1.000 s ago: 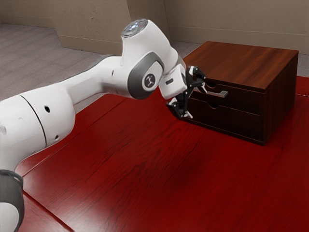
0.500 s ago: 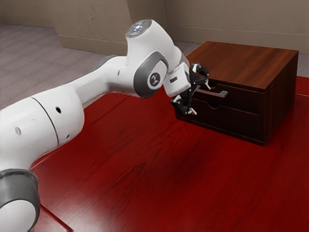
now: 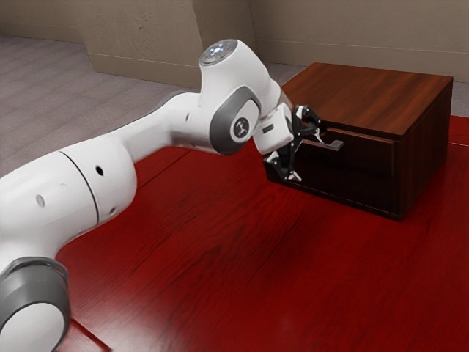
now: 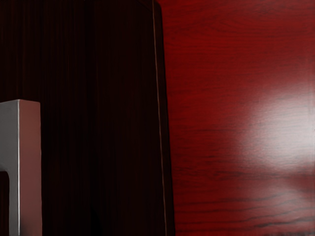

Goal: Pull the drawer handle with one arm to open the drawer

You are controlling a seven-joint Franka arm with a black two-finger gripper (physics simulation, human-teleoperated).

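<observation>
A dark wooden drawer cabinet (image 3: 370, 99) stands on the red table (image 3: 242, 257) at the exterior view's right. Its upper drawer front (image 3: 359, 150) carries a grey bar handle (image 3: 327, 142) that sticks out toward the arm. My black gripper (image 3: 299, 147) is open at the handle's near end. One finger (image 3: 306, 117) stands above the bar and the other (image 3: 291, 174) below it, against the cabinet's front corner. In the wrist view the grey handle (image 4: 19, 167) rises in front of the dark drawer front (image 4: 98, 118), close to the hand.
The red wooden table (image 4: 236, 118) stretches wide in front of the cabinet. Beyond the table lie a grey carpeted floor (image 3: 66, 81) and a beige wall (image 3: 146, 29). My white arm (image 3: 146, 147) crosses the exterior view's left half.
My arm has stretched toward the exterior view's right, bringing the hand closer to the cabinet and the handle. The dark gap seen earlier under the handle no longer shows.
</observation>
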